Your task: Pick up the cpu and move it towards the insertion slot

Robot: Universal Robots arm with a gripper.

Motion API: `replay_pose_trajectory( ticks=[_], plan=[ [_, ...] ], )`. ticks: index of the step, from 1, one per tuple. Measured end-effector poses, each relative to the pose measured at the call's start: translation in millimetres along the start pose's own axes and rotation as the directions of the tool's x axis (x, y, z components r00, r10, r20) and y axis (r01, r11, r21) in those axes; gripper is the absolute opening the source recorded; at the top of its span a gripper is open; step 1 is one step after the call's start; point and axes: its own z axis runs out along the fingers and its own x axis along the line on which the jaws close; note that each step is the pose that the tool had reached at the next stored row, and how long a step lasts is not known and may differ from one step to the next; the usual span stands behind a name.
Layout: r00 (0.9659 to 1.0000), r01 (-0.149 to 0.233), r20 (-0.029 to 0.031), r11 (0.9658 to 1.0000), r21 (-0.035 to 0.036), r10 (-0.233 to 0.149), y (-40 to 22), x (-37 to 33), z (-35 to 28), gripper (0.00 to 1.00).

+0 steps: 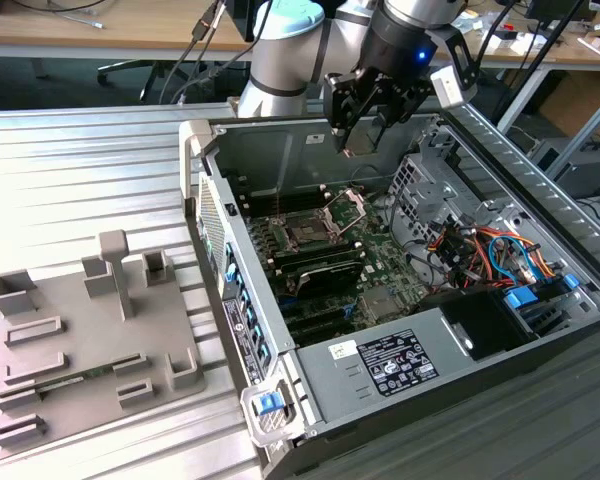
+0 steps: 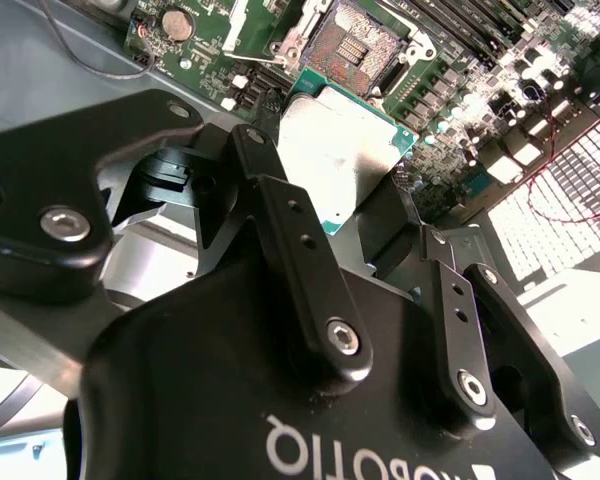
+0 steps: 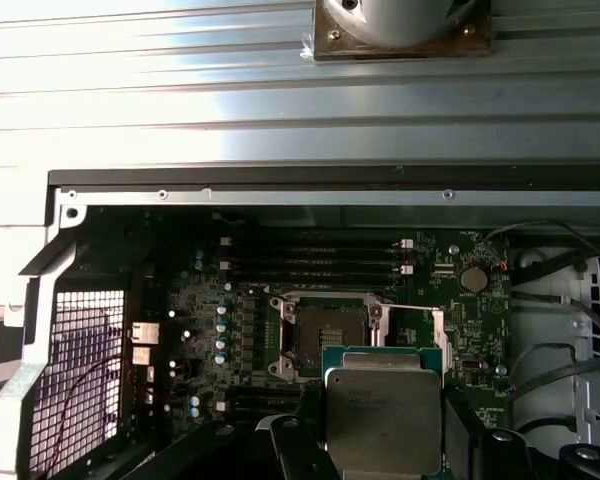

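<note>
My gripper [image 1: 363, 135] hangs over the back of the open computer case, shut on the cpu [image 2: 340, 150]. The chip is a flat silvery square with a thin green rim, pinched by its edges between the two black fingers [image 2: 280, 220]. In the first wrist view the cpu [image 3: 380, 415] hangs beside and above the insertion slot [image 3: 325, 335]. That slot is a dark square socket in a silver frame on the motherboard. In the exterior view the insertion slot [image 1: 308, 232] lies below and to the left of the gripper, and its hinged bracket [image 1: 345, 208] stands raised.
The case walls [image 1: 210, 220] ring the motherboard. A drive cage [image 1: 420, 180] and bundled cables [image 1: 480, 250] stand at the exterior view's right, with the power supply [image 1: 400, 360] in front. On the ribbed table, a grey fixture tray [image 1: 80, 340] carries a green memory stick [image 1: 75, 380].
</note>
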Motion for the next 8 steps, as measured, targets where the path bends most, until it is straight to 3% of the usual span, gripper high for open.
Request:
replay_pose_trajectory(
  ticks=[8],
  plan=[
    [1.0,0.0,0.0,1.0,-0.0001,0.0,-0.1,0.0,1.5,0.55]
  ],
)
